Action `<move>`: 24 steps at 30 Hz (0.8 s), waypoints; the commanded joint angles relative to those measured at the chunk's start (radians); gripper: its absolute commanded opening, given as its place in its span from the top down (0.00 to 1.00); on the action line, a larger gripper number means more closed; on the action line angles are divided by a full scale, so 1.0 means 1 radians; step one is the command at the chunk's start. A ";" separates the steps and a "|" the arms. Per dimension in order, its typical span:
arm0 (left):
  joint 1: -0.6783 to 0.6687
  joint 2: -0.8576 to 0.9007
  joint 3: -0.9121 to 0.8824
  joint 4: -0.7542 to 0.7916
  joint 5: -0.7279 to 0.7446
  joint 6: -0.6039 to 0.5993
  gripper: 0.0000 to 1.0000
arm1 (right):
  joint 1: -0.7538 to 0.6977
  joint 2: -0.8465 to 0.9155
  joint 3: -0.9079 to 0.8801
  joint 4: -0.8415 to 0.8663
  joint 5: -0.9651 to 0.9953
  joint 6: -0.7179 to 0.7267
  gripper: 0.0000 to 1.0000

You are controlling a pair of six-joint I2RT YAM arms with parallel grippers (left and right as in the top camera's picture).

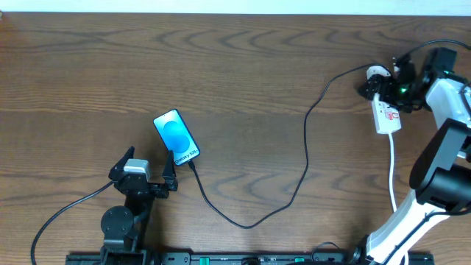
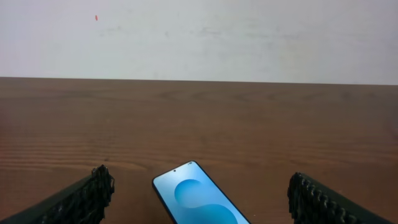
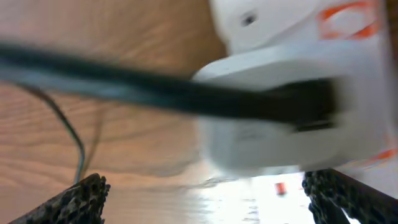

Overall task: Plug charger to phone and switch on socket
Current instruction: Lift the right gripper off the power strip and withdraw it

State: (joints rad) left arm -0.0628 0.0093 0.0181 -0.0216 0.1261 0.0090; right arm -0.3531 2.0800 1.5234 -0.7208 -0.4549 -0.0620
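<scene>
- Right claw [image 3: 214,202], jaws wide and holding nothing, hovers over the socket [image 1: 387,114], far right of the phone [image 1: 176,138]; left claw [image 1: 145,175], also spread empty, sits just beside the phone.
- Table [image 1: 243,66]: a misjudged press could shove the socket rather than trip its switch.
- Charger [image 1: 307,147] runs from phone to socket; a snag could unseat either end.
- Phone's white lettering reads "Galaxy"; socket's red marks: too small to read.

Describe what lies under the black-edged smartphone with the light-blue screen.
Only the brown wood-grain table shows around the smartphone, which lies flat on it. The patch directly beneath is covered by its own body.
</scene>
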 commanded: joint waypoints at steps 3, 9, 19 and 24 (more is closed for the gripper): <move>-0.002 -0.006 -0.014 -0.038 0.023 0.017 0.09 | 0.018 -0.069 0.042 -0.039 0.085 0.021 0.01; -0.002 -0.006 -0.014 -0.038 0.023 0.017 0.09 | 0.018 -0.172 0.042 -0.060 0.158 0.021 0.01; -0.002 -0.006 -0.014 -0.038 0.023 0.017 0.08 | 0.018 -0.404 0.042 -0.197 0.351 0.087 0.01; -0.002 -0.006 -0.014 -0.038 0.023 0.017 0.09 | 0.018 -0.505 0.042 -0.264 0.375 0.106 0.01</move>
State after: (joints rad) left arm -0.0628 0.0093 0.0181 -0.0216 0.1261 0.0090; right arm -0.3317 1.6375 1.5440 -0.9615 -0.1303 0.0090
